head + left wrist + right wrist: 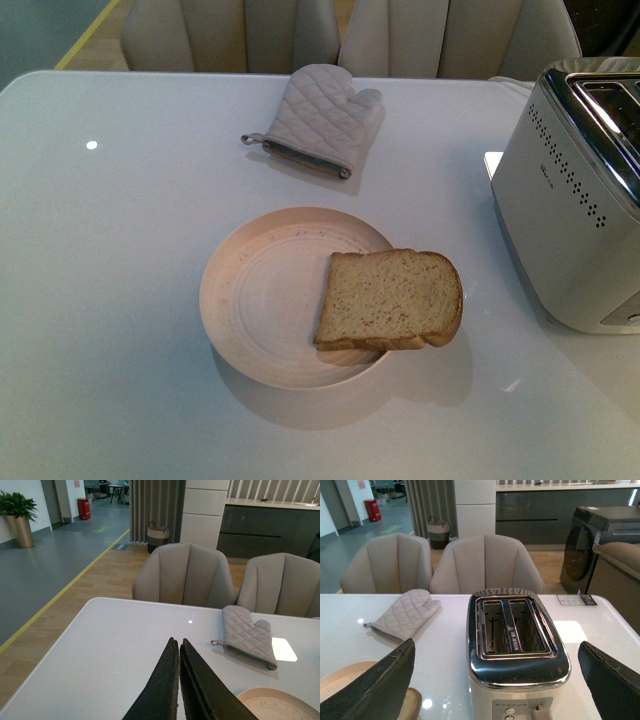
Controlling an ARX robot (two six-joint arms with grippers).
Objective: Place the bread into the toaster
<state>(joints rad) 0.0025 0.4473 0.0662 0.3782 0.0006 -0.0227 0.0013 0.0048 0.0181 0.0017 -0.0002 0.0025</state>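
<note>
The white table [100, 300] carries a plate [250, 300] with the bread [390, 298] lying flat on it, overhanging the rim toward the toaster [570, 220], handy for my right arm. My right claw [496, 644] gapes wide, touching nothing, facing the toaster, whose slots seem empty. My left claw [179, 647] is clenched on nothing.

- A glossy white table [100, 330] carries three things.
- A round cream plate [260, 290] sits near the middle.
- A grey quilted oven mitt [320, 120] lies beyond the plate.
- A white toaster [565, 230] stands on the right.
</note>
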